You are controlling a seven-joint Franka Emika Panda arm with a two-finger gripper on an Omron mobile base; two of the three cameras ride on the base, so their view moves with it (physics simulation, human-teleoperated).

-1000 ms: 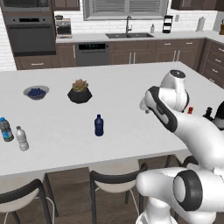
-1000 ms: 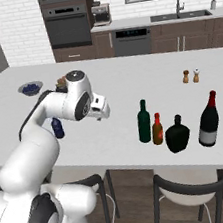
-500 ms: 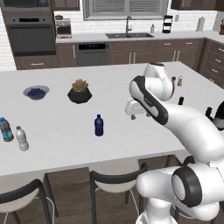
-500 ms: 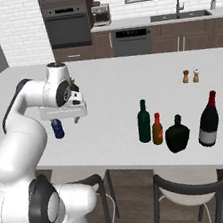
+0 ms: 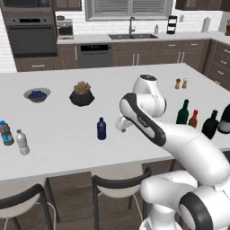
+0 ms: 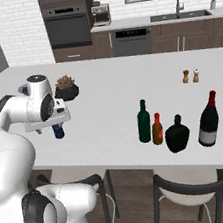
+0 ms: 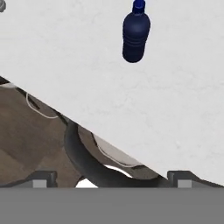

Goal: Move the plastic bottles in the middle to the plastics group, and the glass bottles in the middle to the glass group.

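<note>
The dark blue plastic bottle (image 5: 102, 129) stands upright in the middle of the white counter (image 5: 58, 155); it is partly behind my hand in the right base view (image 6: 59, 132). My gripper (image 5: 121, 124) hangs open just right of it, a little above the counter, holding nothing. In the hand view the bottle (image 7: 135, 36) sits at the top, well ahead of my open gripper (image 7: 111, 179). Two clear plastic bottles (image 5: 6, 133) (image 5: 22, 142) stand at the far left. The green bottle (image 6: 144, 121), the amber bottle (image 6: 157, 129), a squat black bottle (image 6: 177, 134) and a tall dark bottle (image 6: 208, 119) stand at the right.
A bowl of blueberries (image 5: 37, 94) and a potted plant (image 5: 81, 94) sit behind the blue bottle. Salt and pepper shakers (image 6: 191, 76) stand further back on the right. Dark stools (image 5: 120, 186) are tucked under the counter's front edge, which runs across the hand view.
My arm has swung left across the counter, from near the glass bottles to beside the dark blue bottle. The jaws stayed open and no bottle moved.
</note>
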